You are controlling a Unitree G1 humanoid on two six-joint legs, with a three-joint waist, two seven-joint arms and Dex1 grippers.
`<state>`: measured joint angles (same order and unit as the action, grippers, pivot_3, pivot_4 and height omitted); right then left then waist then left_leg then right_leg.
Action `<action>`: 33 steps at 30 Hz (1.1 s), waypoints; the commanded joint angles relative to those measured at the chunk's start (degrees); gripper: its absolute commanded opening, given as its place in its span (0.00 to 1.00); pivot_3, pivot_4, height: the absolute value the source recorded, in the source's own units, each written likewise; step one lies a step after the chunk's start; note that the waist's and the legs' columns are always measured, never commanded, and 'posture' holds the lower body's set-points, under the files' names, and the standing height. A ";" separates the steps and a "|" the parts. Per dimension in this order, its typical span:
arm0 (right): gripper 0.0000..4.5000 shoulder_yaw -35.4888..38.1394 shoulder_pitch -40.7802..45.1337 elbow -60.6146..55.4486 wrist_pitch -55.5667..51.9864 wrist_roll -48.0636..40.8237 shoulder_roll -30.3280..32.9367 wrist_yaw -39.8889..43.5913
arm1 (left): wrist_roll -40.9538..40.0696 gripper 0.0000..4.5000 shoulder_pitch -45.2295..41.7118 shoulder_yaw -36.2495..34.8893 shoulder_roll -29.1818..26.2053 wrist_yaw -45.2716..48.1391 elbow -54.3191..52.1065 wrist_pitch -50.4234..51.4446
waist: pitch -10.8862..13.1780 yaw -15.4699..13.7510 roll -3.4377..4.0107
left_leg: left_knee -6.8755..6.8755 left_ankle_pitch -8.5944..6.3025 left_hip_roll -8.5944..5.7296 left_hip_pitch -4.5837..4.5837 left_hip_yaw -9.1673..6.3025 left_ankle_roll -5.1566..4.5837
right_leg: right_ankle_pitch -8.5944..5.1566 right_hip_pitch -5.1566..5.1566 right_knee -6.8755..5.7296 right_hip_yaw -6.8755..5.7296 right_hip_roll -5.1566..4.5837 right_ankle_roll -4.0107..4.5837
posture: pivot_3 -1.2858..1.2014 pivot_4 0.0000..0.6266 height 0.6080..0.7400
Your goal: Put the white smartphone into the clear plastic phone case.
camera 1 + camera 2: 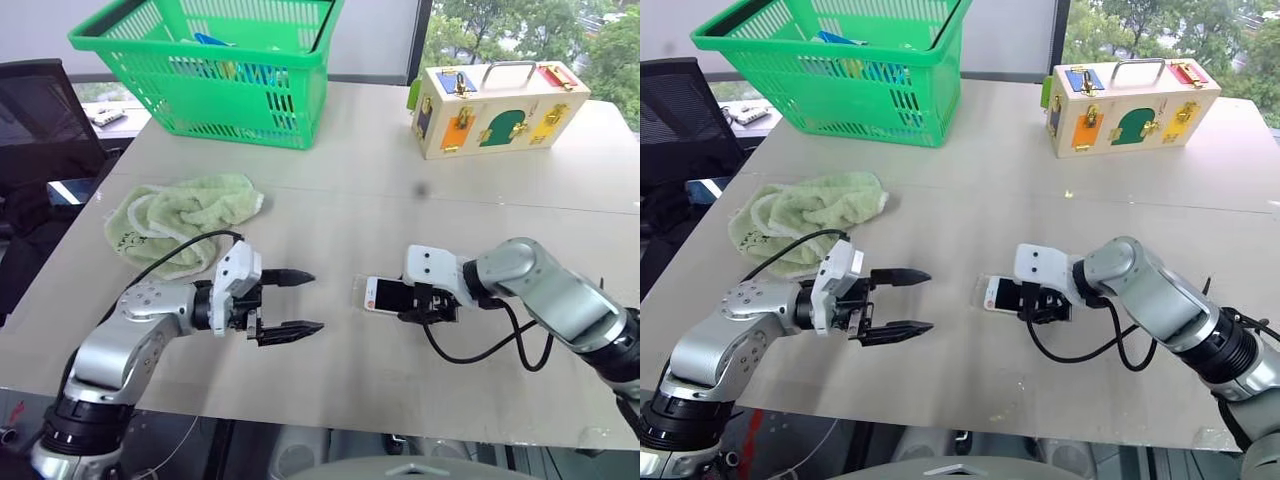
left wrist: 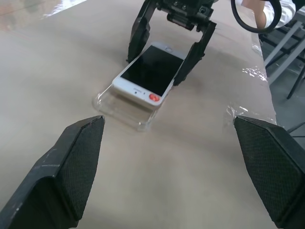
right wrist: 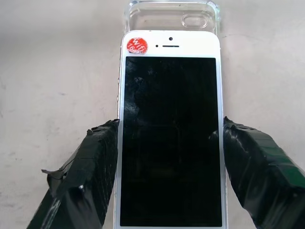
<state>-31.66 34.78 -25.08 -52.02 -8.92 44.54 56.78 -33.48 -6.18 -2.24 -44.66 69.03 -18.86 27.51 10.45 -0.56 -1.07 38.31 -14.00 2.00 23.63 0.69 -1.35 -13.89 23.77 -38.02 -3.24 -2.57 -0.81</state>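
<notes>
Right wrist view: the white smartphone (image 3: 170, 138), glossy black glass with a round red sticker, lies partly over the clear plastic phone case (image 3: 172, 17) (thin, rounded corners) on the matte surface (image 1: 400, 210). The right gripper (image 3: 169, 167) clamps its long edges. Beside the phone, the left gripper (image 1: 290, 303) stands wide open.

Office/lab; beige table (image 1: 400, 200) by window (image 1: 530, 30) w/ trees; black office chair (image 1: 40, 110)

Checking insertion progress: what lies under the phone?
The clear case lies under the phone; its camera-hole end sticks out past the phone's top. The rest of the case is covered.
</notes>
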 commanded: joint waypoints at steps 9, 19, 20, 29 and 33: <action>0.65 -3.99 0.23 0.88 -0.28 2.08 0.53 2.12 | 0.01 1.00 -0.61 0.56 -0.04 0.23 -0.31 -1.19 | -0.03 -0.12 -0.02 | 0.02 0.00 0.14 -0.16 0.17 0.00 | 0.00 -0.06 0.00 0.05 0.16 -0.02 | 0.52 0.24 1.00; 0.64 -5.95 1.69 9.06 0.70 5.19 -2.44 2.24 | -0.12 1.00 0.06 0.56 0.32 -0.43 -1.12 -1.07 | -0.20 0.35 -0.21 | -0.02 0.00 0.28 -0.40 0.34 0.01 | 0.04 -0.14 0.00 0.28 0.32 0.02 | 0.52 0.24 1.00; 0.64 -5.57 1.71 9.59 0.70 5.09 -2.57 2.30 | -0.14 1.00 0.18 0.49 0.32 -0.52 -1.25 -1.07 | -0.20 0.36 -0.21 | -0.03 0.00 0.31 -0.58 0.40 0.01 | 0.02 -0.28 -0.01 0.32 0.34 0.08 | 0.52 0.24 1.00; 0.64 -5.18 2.36 12.58 0.27 6.43 -3.24 1.42 | -0.07 1.00 1.19 0.10 0.44 -1.75 -1.78 -1.08 | -0.35 0.33 -0.30 | 0.00 0.00 0.35 -0.87 0.55 0.02 | 0.09 -0.39 0.00 0.67 0.09 0.30 | 0.52 0.24 1.00; 0.64 -5.47 3.25 13.47 -0.41 6.74 -4.75 0.84 | -0.25 1.00 1.44 0.23 0.52 -2.14 -1.91 -1.07 | -0.47 0.74 -0.42 | 0.00 0.00 0.35 -0.89 0.59 0.02 | 0.11 -0.38 0.00 0.68 0.05 0.31 | 0.52 0.24 1.00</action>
<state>-34.60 39.17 -15.97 -50.46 -5.15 39.44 59.66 -33.15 -4.63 -1.55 -44.23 67.02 -18.58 27.15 9.98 0.17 -1.49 38.30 -14.00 2.36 22.74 1.28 -1.33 -13.77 23.40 -38.02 -2.56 -2.52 -0.49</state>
